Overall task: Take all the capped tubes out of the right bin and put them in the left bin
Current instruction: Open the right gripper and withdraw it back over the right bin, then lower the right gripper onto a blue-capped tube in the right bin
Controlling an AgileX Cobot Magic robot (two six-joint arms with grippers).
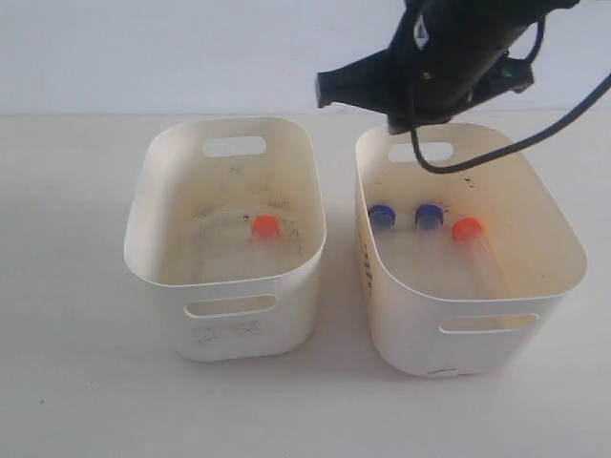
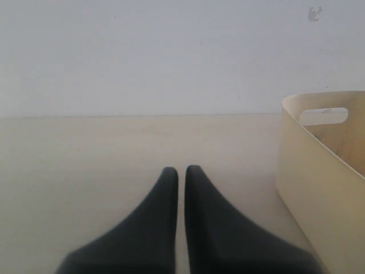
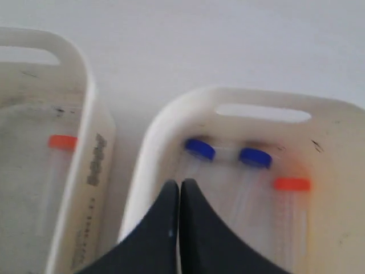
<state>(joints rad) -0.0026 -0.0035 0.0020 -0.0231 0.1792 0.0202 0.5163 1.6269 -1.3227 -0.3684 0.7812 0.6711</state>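
The right bin (image 1: 535,215) holds three capped tubes lying side by side: two with blue caps (image 1: 382,216) (image 1: 430,217) and one with an orange-red cap (image 1: 467,229). One orange-red capped tube (image 1: 264,226) lies in the left bin (image 1: 162,191), on its scuffed floor. My right arm (image 1: 449,57) hangs above the right bin's back rim. In the right wrist view my right gripper (image 3: 180,182) is shut and empty, above that bin's near-left wall and short of the blue caps (image 3: 199,149). My left gripper (image 2: 181,169) is shut on nothing, well above the table.
In the left wrist view the plain outer wall of a cream bin (image 2: 319,182) with a slot handle (image 2: 323,116) stands beside the left gripper. A black cable (image 1: 535,143) loops from the right arm over the right bin. A narrow strip of table separates the bins.
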